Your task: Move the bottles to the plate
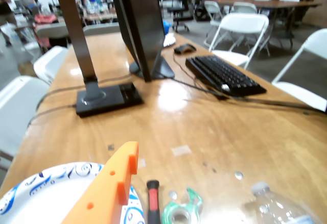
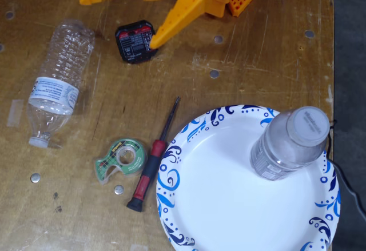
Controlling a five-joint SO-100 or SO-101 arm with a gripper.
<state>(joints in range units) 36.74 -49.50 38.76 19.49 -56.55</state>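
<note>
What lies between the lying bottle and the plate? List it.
In the fixed view, a green tape dispenser and a red-handled screwdriver lie between the ribbed bottle lying on the table and the plate.

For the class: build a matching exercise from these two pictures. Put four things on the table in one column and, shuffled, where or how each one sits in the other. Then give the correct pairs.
Things:
1. Wider bottle
2. Slimmer ribbed bottle
3. Screwdriver
4. Tape dispenser

Places or states (fixed view):
A. Lying on its side on the bare table, far left
B. Standing upright on the plate
C. Between the lying bottle and the screwdriver
D. Just off the plate's left rim

Pairs: 1-B, 2-A, 3-D, 4-C
</note>
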